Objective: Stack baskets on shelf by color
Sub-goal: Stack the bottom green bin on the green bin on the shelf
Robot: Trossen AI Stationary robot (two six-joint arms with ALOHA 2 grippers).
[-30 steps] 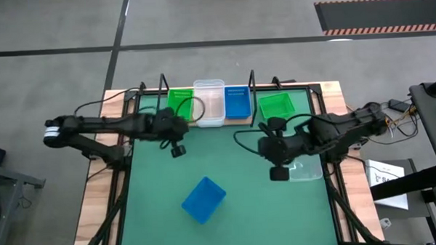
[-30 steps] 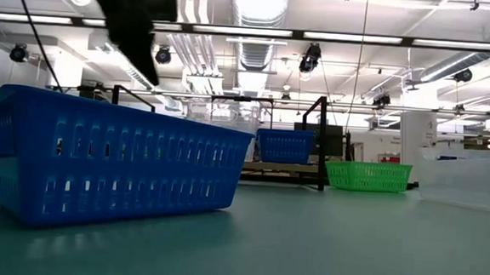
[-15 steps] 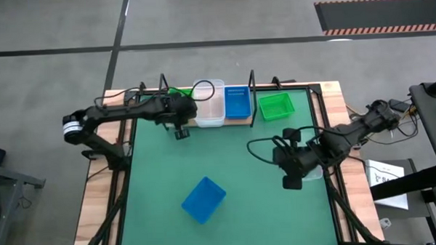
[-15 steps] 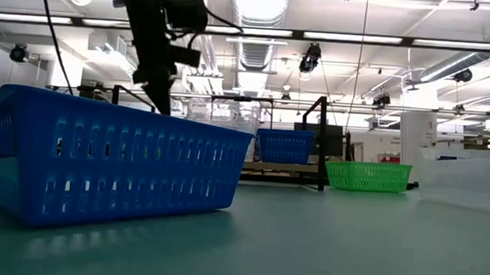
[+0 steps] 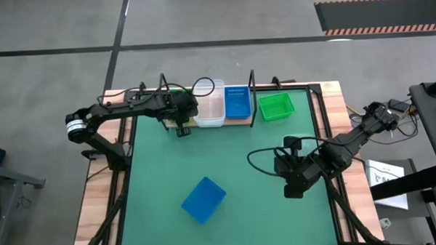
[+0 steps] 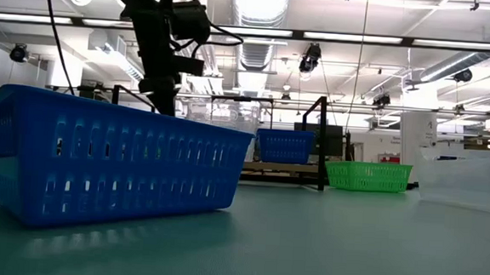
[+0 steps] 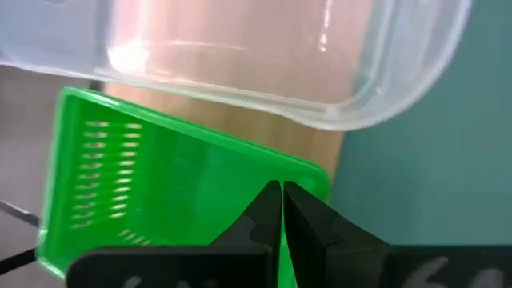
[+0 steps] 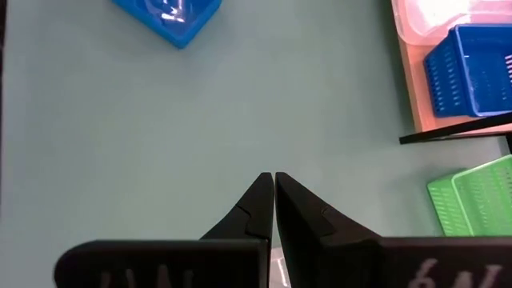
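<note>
Clock = high view, 12 at the far edge of the table.

Near: blue basket (image 5: 203, 199) sits alone at about 7 o'clock on the green mat (image 5: 227, 166), turned diagonal, well clear of both arms. In the low view it fills the left foreground and blocks most of the shelf's left end behind it.

Right gripper (image 8: 269, 192) at about 4 o'clock, near the mat's right edge, jaws pressed together, holding nothing. A clear basket (image 6: 472, 179) stands on that side in the low view, cut off at the frame edge; from above the right arm covers it, can't make it out there.

Mat centre is open floor from the blue basket up to the shelf.

Far: shelf (image 5: 206, 108) at 12 o'clock, black uprights at each end. On it, left to right: green basket (image 7: 160, 200), clear basket stack (image 5: 208, 102), blue basket on shelf (image 5: 237, 101). From above the green one is mostly hidden under the left arm. How many baskets are nested in each spot: can't tell.

Left gripper (image 7: 282, 210) at about 11 o'clock, over the green basket's near rim, jaws together, nothing between them; touching or not, can't tell.

Second green basket (image 5: 275, 106) on the mat just outside the right upright, at about 1 o'clock.
</note>
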